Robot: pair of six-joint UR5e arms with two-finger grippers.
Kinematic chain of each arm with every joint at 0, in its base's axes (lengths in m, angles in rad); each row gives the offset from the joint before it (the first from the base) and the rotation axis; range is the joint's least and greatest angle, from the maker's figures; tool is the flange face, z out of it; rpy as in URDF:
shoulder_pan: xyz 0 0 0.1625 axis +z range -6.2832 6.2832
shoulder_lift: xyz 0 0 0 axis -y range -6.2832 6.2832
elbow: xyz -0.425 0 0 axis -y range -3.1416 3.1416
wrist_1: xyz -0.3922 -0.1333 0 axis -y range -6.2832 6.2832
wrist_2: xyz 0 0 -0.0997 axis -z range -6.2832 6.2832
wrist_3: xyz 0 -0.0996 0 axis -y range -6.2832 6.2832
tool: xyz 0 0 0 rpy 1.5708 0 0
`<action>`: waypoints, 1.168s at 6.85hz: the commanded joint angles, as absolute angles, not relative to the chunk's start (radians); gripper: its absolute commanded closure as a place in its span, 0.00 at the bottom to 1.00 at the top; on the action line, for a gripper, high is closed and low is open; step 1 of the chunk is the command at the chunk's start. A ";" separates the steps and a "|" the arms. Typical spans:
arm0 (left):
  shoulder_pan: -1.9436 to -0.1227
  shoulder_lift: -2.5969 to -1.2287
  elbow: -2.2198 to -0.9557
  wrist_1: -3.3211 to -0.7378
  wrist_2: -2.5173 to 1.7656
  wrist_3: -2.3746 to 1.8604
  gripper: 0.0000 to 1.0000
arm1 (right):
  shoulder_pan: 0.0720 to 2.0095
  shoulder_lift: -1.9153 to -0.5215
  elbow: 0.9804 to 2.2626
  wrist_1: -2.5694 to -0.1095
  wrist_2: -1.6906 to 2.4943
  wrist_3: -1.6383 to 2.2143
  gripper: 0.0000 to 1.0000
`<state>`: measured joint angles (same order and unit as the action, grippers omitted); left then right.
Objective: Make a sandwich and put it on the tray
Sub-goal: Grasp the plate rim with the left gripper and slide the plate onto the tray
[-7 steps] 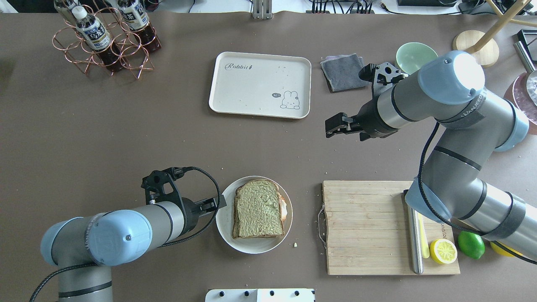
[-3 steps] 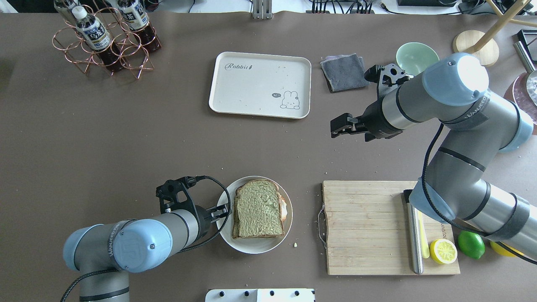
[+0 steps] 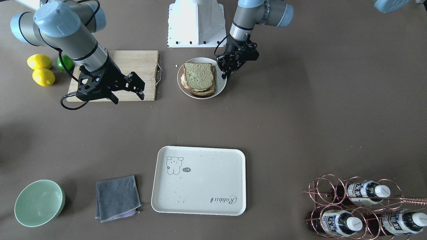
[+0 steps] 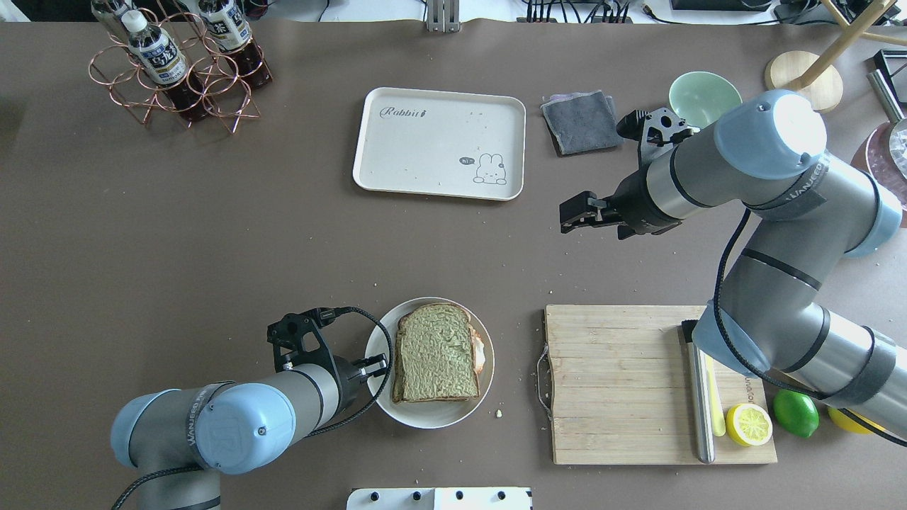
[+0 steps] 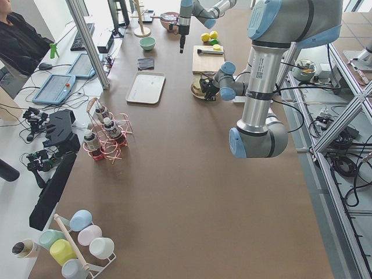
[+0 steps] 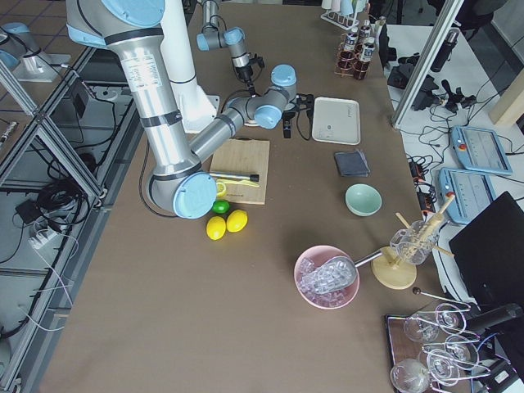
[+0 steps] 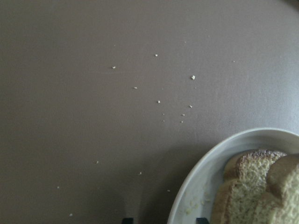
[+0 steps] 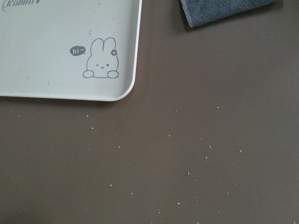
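The sandwich (image 4: 436, 352), two tan bread slices with a white egg edge (image 4: 480, 354) showing between them, lies on a round white plate (image 4: 425, 416). My left gripper (image 4: 378, 365) is closing at the plate's left rim; in the left wrist view the plate's rim (image 7: 196, 186) lies between the two fingertips at the bottom edge, with the bread (image 7: 247, 191) to the right. My right gripper (image 4: 569, 214) is open and empty, above the table to the right of the cream tray (image 4: 439, 142). The tray's corner shows in the right wrist view (image 8: 60, 46). Nothing lies on the tray but crumbs.
A wooden cutting board (image 4: 616, 382) with a knife (image 4: 701, 404) and a lemon half (image 4: 749, 423) lies right of the plate. A grey cloth (image 4: 579, 122) and a green bowl (image 4: 701, 95) lie right of the tray. A copper bottle rack (image 4: 177, 64) stands far left.
My left arm has moved right, bringing its gripper up to the plate's left rim. My right gripper has drifted slightly right. The sandwich and tray have not moved.
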<state>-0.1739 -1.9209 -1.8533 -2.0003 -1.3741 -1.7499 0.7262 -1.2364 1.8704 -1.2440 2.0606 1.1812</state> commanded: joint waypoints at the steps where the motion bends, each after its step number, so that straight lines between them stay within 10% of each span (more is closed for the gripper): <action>1: -0.167 -1.925 -1.867 -2.000 -1.362 -1.758 1.00 | 0.727 -1.241 1.873 -1.244 2.062 1.181 0.01; 5: -0.312 -1.922 -1.964 -1.991 -1.531 -1.747 1.00 | 0.730 -1.252 1.897 -1.244 2.072 1.180 0.01; 8: -0.519 -2.090 -1.788 -1.942 -1.594 -1.749 1.00 | 0.732 -1.295 1.948 -1.244 2.075 1.180 0.01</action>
